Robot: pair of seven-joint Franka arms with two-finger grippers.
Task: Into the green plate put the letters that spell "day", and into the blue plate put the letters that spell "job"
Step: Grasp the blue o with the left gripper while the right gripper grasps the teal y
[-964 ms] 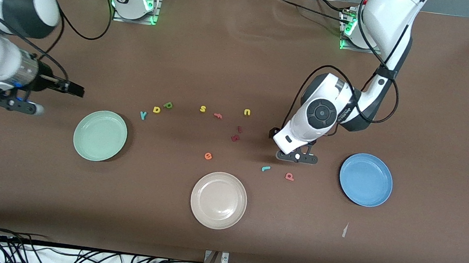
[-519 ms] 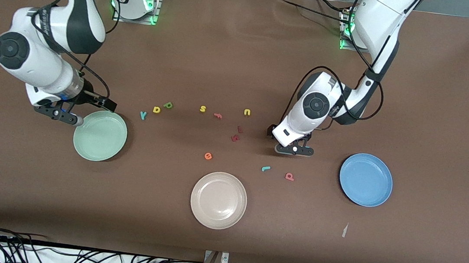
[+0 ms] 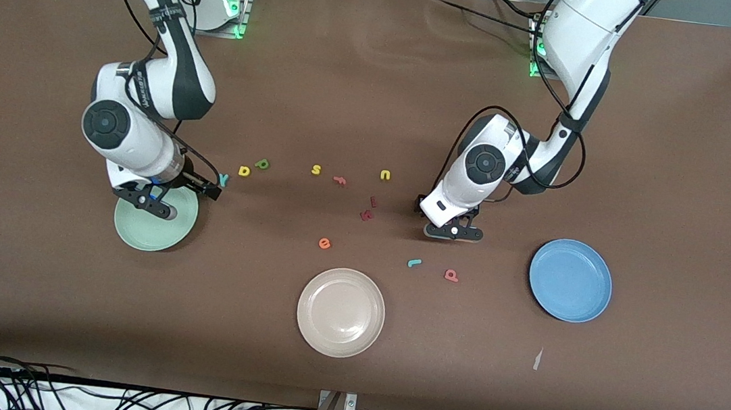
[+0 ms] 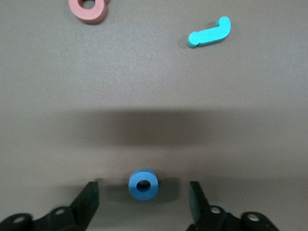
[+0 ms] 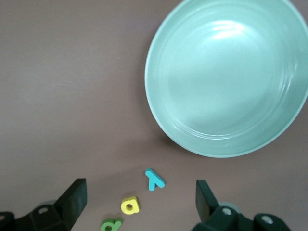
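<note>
My left gripper (image 3: 451,232) is low on the table, open, with the blue ring-shaped o (image 4: 143,183) between its fingers (image 4: 89,198) and clear of both. The teal j (image 3: 414,262) and pinkish b (image 3: 451,275) lie nearer the front camera; the left wrist view shows the j (image 4: 210,32) and b (image 4: 88,8) too. The blue plate (image 3: 570,279) is at the left arm's end. My right gripper (image 3: 145,201), open and empty, hangs over the green plate's (image 3: 148,233) rim. Beside that plate lie the teal y (image 5: 154,179), yellow d (image 5: 130,205) and green a (image 5: 111,224).
A cream plate (image 3: 341,311) sits nearest the front camera at mid-table. Other loose letters lie between the arms: yellow s (image 3: 316,170), yellow u (image 3: 385,175), orange e (image 3: 325,243), a small orange letter (image 3: 339,180) and two dark red ones (image 3: 368,211).
The right arm swung in from its end of the table until its gripper hung over the green plate's rim. The left gripper shifted slightly and its fingers narrowed around the o.
</note>
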